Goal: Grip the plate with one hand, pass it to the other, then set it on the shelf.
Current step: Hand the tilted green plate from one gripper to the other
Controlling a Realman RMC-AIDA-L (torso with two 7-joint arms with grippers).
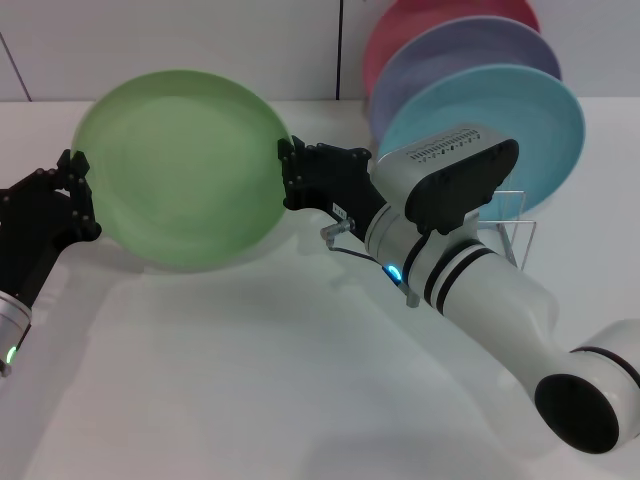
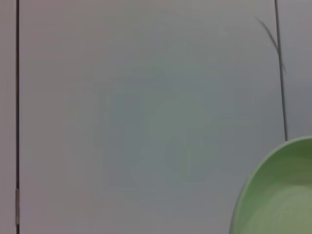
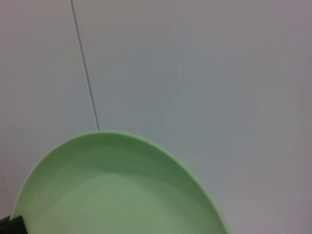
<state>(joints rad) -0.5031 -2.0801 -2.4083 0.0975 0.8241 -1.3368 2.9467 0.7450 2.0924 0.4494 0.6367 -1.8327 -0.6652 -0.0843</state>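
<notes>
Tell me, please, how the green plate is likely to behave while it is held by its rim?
The green plate looks stiff: gripped at opposite edges by the left hand and right hand, it shows no sag. Its smooth matte rim may slip. It seems light, probably plastic.

A smooth white table [image 1: 230, 380] fills the near and middle ground. At the far right, three large round plastic plates stand on edge, leaning one behind the other. The turquoise-blue plate [image 1: 540, 130] is nearest. Just behind it is the lavender plate [image 1: 455, 55], and farthest back is the pink-red plate [image 1: 420, 20], of which only the upper part shows. Behind the table rises a pale wall of flat panels [image 1: 170, 40], divided by thin dark vertical seams [image 1: 340, 50].
</notes>
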